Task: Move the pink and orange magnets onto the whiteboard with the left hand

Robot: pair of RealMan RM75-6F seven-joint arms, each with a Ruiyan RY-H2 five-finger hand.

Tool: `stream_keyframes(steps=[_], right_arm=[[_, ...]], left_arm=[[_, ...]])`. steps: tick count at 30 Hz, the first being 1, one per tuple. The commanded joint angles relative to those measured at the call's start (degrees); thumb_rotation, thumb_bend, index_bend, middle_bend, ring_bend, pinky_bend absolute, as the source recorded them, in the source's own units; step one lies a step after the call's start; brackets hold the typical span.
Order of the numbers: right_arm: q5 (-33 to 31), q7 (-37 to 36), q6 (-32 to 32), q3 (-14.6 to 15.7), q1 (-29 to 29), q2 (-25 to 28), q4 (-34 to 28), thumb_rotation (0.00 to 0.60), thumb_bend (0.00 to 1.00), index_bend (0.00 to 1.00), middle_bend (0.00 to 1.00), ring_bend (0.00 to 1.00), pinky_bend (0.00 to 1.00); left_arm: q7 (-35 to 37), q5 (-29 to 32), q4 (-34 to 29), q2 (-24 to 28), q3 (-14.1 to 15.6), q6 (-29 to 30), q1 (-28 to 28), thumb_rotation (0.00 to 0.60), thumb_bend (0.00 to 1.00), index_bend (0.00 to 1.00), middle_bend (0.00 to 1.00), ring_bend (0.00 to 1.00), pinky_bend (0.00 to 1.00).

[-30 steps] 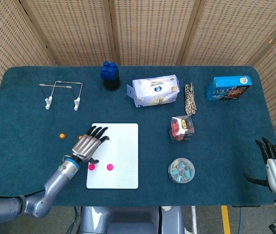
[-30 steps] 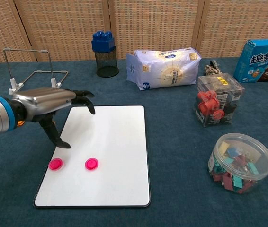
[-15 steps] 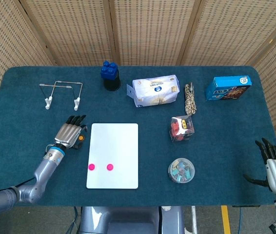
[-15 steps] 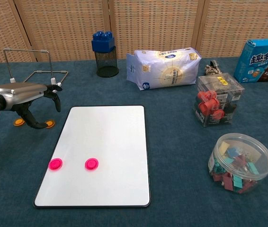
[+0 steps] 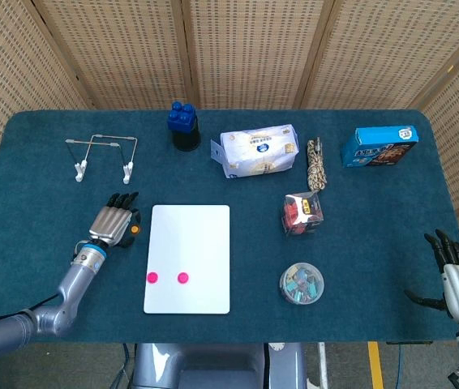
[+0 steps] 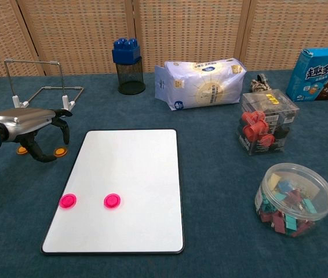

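Pink magnets [image 6: 68,201] [image 6: 112,201], two flat glossy discs, already lie side by side on the smooth white whiteboard [image 6: 129,174], near its front left corner. Left of the whiteboard, on the dark blue felt table [image 6: 210,191], sit two small orange magnets [image 6: 59,152] [image 6: 21,150]; the nearer one is just beside the whiteboard's left edge, the other partly hidden behind the left hand [image 6: 33,124]. That metal-backed hand with black fingers hangs above the orange pair, thumb and fingers curved downward and apart around the nearer one; it seems to hold nothing, though the far disc is too covered to be sure. Well right of the whiteboard, at the table's front corner, the right hand [image 5: 456,275] hovers with fingers spread, its wrist cut off by the frame edge. Behind and left of the whiteboard stands a thin wire rack [image 6: 39,87].
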State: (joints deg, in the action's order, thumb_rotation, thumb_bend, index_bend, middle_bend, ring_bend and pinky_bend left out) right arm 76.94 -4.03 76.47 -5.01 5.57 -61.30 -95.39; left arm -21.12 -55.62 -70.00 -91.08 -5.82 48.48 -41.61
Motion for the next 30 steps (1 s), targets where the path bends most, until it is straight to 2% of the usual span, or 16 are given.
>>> stream_keyframes(steps=[1, 11, 16, 20, 30], right_arm=[[0.0, 0.0, -0.1, 0.0, 0.0, 0.0, 0.0, 0.600, 0.16, 0.00, 0.00, 0.00, 0.00], [-0.4, -0.2, -0.4, 0.0, 0.1, 0.2, -0.2, 0.600, 0.17, 0.00, 0.00, 0.00, 0.00], [-0.4, -0.5, -0.4, 0.0, 0.0, 0.3, -0.3, 0.600, 0.16, 0.00, 0.00, 0.00, 0.00], [-0.4, -0.8, -0.4, 0.0, 0.0, 0.3, -0.2, 0.600, 0.17, 0.00, 0.00, 0.00, 0.00], [-0.3, -1.1, -0.4, 0.0, 0.0, 0.3, -0.2, 0.600, 0.17, 0.00, 0.00, 0.00, 0.00]], left_arm=[[0.1, 0.3, 0.6, -0.4, -0.2, -0.2, 0.0, 0.600, 0.32, 0.39, 0.00, 0.00, 0.00], [-0.5, 1.2, 2.4, -1.8, -0.5, -1.6, -0.4, 0.600, 0.32, 0.41, 0.00, 0.00, 0.00], [-1.2, 1.8, 2.6, -1.9, -0.7, -1.3, -0.3, 0.600, 0.33, 0.53, 0.00, 0.00, 0.00], [-1.4, 1.8, 2.0, -1.3, -0.8, -0.9, -0.1, 0.600, 0.34, 0.56, 0.00, 0.00, 0.00], [0.9, 0.0, -5.4, 1.8, -2.1, -0.9, -0.4, 0.600, 0.33, 0.56, 0.00, 0.00, 0.00]])
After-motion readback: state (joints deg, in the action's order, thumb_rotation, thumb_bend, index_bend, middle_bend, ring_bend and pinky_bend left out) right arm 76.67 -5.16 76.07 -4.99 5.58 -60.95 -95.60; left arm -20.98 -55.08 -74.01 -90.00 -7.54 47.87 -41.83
